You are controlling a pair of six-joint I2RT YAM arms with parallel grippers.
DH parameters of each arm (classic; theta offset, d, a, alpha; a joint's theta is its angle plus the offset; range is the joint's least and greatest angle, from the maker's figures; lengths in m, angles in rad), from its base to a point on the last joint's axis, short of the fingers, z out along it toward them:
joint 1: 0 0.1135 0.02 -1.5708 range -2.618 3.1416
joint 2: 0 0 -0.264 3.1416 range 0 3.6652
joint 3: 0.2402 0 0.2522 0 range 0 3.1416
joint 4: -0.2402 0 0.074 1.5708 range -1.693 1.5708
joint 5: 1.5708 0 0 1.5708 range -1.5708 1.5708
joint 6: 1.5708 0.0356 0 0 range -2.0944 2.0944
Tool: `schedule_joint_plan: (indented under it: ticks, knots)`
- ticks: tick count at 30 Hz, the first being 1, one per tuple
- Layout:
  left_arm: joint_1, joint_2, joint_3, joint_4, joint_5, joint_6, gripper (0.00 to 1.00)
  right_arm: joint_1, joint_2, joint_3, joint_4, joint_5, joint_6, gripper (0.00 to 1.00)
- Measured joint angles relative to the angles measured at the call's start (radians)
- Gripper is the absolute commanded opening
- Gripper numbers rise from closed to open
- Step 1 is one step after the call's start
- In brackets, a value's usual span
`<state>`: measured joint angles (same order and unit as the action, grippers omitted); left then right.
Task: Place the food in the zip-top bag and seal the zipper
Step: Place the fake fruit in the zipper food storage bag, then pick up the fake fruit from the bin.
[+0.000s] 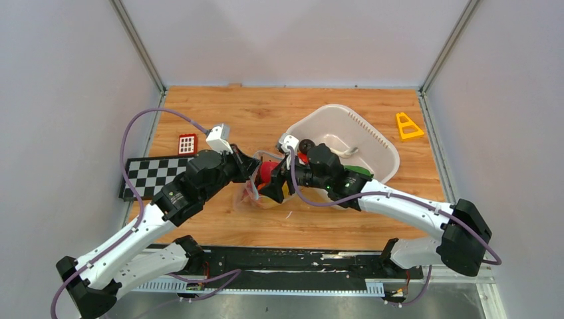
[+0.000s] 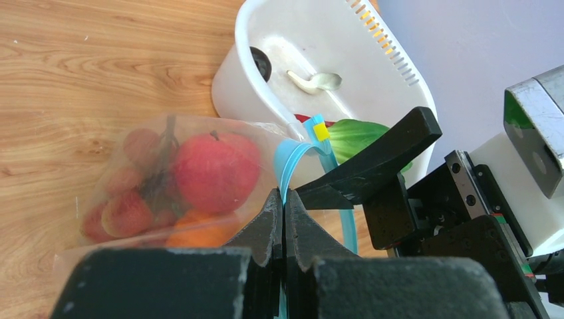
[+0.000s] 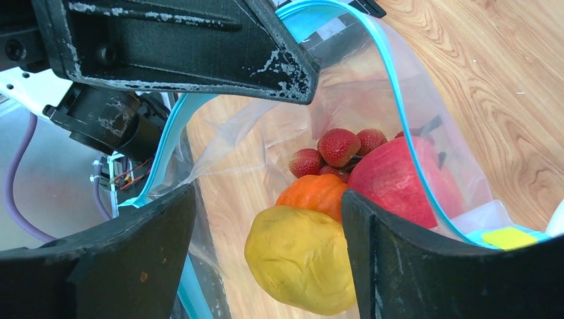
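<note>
Pinching the teal zipper (image 2: 293, 157) between its tips, our left tool (image 2: 284, 199) has its fingers pressed together on that strip at the mouth of the zip-top bag (image 2: 130, 154). The bag lies on the wooden table (image 2: 80, 66) just ahead of this tool. Through its clear wall, ahead and to the left of the tips, we see a red apple (image 2: 216, 169) and a red bunch (image 2: 125, 211) beside it. Our right tool (image 3: 266, 196) faces the open mouth from the other side with its fingers spread wide apart and gripping nothing. Between those fingers, inside the bag, lies the yellow lemon (image 3: 300, 260). Just past the lemon is the orange tangerine (image 3: 316, 193), and the apple and the red bunch lie deeper in. The zipper loops open around the right tool's view, and a yellow slider (image 3: 509, 237) sits at the strip's end by the right finger. Beyond the left tool's tips stands a white basket (image 2: 243, 90) that touches the bag. It holds a dark round piece (image 2: 261, 63), and a green leafy piece (image 2: 352, 133) lies inside it too.
</note>
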<state>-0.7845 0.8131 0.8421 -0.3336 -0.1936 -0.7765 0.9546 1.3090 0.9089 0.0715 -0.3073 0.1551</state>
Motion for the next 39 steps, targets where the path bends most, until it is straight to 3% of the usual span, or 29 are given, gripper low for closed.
schedule_joint_plan:
  ticks: [9, 15, 20, 25, 28, 30, 34, 39]
  knots:
    - [0.0, -0.003, -0.004, -0.006, -0.026, -0.003, 0.0, 0.0, -0.009, 0.056, -0.116, 0.051, 0.0, 0.5]
    - [0.0, -0.003, -0.004, -0.017, -0.04, -0.006, 0.0, 0.0, -0.048, 0.074, -0.22, 0.074, -0.012, 0.5]
    - [0.0, 0.002, -0.004, -0.035, -0.063, -0.014, 0.0, 0.0, -0.185, 0.058, -0.193, 0.081, -0.007, 0.54]
    - [0.0, 0.012, -0.003, -0.073, -0.1, -0.026, 0.0, -0.011, -0.29, 0.059, -0.156, 0.268, -0.018, 0.58]
    - [0.0, 0.011, -0.003, -0.076, -0.109, -0.029, 0.0, -0.113, -0.282, 0.06, -0.157, 0.354, -0.011, 0.62]
    - [0.0, 0.011, -0.003, -0.079, -0.114, -0.029, 0.0, -0.248, -0.237, 0.063, -0.167, 0.358, 0.018, 0.65]
    - [0.0, 0.011, -0.003, -0.082, -0.116, -0.03, 0.0, -0.454, -0.077, 0.09, -0.223, 0.284, 0.069, 0.72]
    - [0.0, 0.011, -0.003, -0.082, -0.113, -0.033, 0.0, -0.547, 0.211, 0.212, -0.304, 0.154, 0.089, 0.75]
